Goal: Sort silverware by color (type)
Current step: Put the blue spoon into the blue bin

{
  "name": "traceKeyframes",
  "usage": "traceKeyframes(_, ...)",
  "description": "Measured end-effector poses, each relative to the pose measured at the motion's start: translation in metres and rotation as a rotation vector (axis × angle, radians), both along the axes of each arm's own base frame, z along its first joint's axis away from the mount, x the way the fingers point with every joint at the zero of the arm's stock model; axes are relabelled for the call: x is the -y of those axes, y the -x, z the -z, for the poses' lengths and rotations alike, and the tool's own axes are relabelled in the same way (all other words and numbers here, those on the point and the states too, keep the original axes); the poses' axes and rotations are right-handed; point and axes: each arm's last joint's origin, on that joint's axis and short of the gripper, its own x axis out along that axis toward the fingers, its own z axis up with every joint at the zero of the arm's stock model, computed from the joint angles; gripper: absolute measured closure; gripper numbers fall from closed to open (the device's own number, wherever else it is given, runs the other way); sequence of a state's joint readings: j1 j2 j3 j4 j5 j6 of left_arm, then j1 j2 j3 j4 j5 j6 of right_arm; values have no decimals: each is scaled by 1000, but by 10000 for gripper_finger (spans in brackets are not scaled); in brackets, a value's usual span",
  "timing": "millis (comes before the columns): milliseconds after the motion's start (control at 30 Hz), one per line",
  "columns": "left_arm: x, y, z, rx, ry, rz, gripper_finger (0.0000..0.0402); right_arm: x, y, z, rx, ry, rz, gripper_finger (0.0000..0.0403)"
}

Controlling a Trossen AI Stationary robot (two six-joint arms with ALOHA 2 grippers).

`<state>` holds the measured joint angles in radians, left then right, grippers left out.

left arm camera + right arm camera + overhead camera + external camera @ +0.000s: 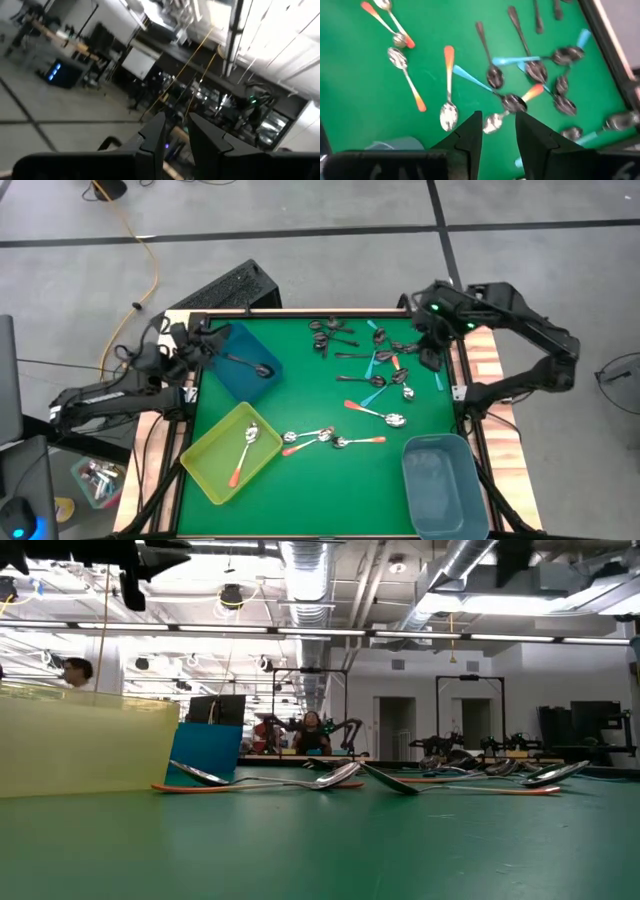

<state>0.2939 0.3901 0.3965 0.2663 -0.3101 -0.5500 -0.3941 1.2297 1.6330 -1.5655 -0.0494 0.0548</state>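
High view: right gripper (pixel 432 340) hovering over the far-right spoon pile (pixel 385 365); left gripper (pixel 205 340) waiting by the blue bin (pixel 228 345). One grey spoon (pixel 250 364) lying there, one orange-handled spoon (pixel 244 452) in the yellow bin (pixel 215 480).
Low view: orange spoons (pixel 260 780) lying loose mid-table.
Left wrist view: fingers (pixel 152 132) narrowly parted, holding nothing.
Right wrist view: fingers (pixel 470 132) narrowly parted, empty, teal spoon (pixel 475 80) beyond.
Progress: judged early; most spoons remaining unsorted.

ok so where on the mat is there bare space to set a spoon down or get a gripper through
The green mat is bare between the yellow bin and the grey-blue bin, below the orange-handled spoons. The middle is also bare, from the blue bin across to the spoon pile. That pile, below the right gripper, is crowded. The left gripper is by the blue bin.
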Motion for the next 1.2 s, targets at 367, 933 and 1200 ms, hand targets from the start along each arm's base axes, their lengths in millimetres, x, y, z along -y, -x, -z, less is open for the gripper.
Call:
traceKeyframes(367,-3,-5,4,-27,30,-36,333,-1,19,73,84,-81,562,201)
traceKeyframes(933,-4,-4,5,-48,32,-86,333,18,-27,183,-153,-124,811,200)
traceKeyframes(1200,-4,-4,5,-45,37,-84,333,42,-41,208,-244,-82,764,200)
